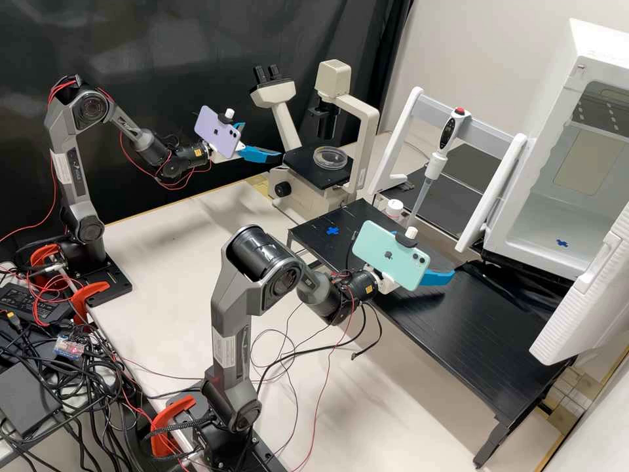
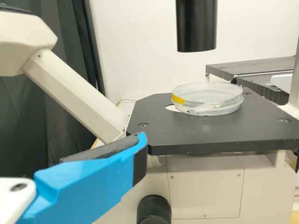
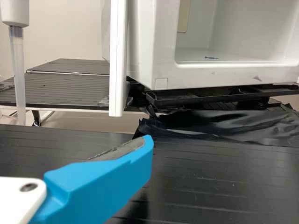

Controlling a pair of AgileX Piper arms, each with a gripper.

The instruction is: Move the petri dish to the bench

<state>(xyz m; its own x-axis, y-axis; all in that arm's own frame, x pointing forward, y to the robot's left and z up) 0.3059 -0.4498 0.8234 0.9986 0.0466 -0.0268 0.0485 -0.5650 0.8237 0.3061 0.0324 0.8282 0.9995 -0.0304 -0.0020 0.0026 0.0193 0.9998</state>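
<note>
On the microscope stage (image 2: 219, 133): dish (image 2: 208, 100), about 3 o'clock from left gripper (image 1: 262, 140) in high view. Left's open, empty, likely spare. Right gripper (image 1: 434, 255), 4 o'clock from left: open, empty, presumably to grip the dish.

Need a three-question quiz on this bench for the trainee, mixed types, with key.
1. Where does the petri dish sit?
a) on the black rack
b) on the microscope stage
c) in the white cabinet

2. True or false: the left gripper is open, its two blue fingers apart, and does not hold the dish.

3. Fill in: the mark on the side of the dish is ____ in colour.

Key: 1 b; 2 true; 3 yellow.
</note>
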